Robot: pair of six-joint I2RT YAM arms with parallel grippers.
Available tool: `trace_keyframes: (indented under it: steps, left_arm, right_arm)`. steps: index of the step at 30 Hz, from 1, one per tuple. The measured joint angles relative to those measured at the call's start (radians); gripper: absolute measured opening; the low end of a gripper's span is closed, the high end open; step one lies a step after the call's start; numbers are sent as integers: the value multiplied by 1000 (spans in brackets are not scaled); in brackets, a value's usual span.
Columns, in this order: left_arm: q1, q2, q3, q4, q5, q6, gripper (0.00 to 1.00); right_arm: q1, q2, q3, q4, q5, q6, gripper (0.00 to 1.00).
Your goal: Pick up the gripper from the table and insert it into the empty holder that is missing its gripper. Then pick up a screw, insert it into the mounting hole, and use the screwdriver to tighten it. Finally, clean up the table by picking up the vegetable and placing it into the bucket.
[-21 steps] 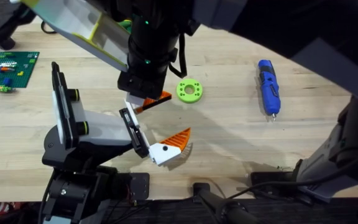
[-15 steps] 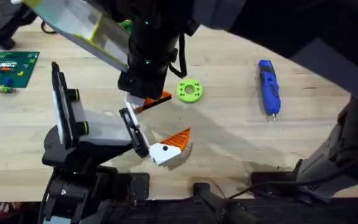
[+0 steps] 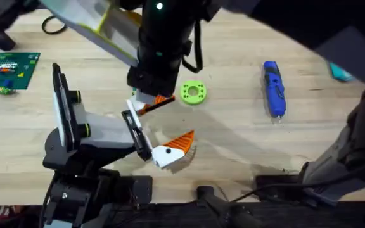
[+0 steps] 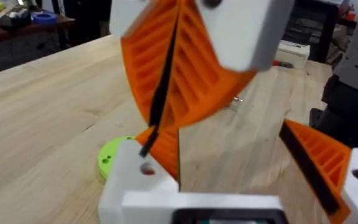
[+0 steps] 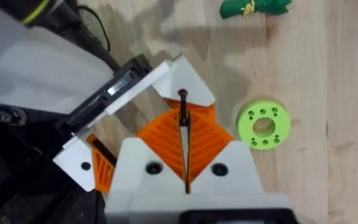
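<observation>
— Where is the gripper (image 3: pixel 146 105)?
— At the far end of the holder (image 3: pixel 136 132), its white base against the black bracket. The right gripper (image 3: pixel 157 96) has its pads pressed together on a dark screw.
— And the left gripper (image 3: pixel 181 117)?
— It stands spread. Its twin finger (image 3: pixel 172 150), the one with the black dot, sits at the near end of the holder, well apart from the gripper.
— What lies around?
— A green ring (image 3: pixel 193 93) just beside the right gripper, and the screwdriver (image 3: pixel 272 88) well apart, to the right on the table (image 3: pixel 233 136).
— Any writing?
— The marks on the green board (image 3: pixel 8 68) are too small to read.
</observation>
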Motion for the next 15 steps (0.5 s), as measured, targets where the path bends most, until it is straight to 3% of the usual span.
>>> trace_keyframes:
  steps: [15]
  left_arm:
    - [0,0,0,0,0,0,986]
  right_arm:
    - [-14,-12,16,-29,13,0,4]
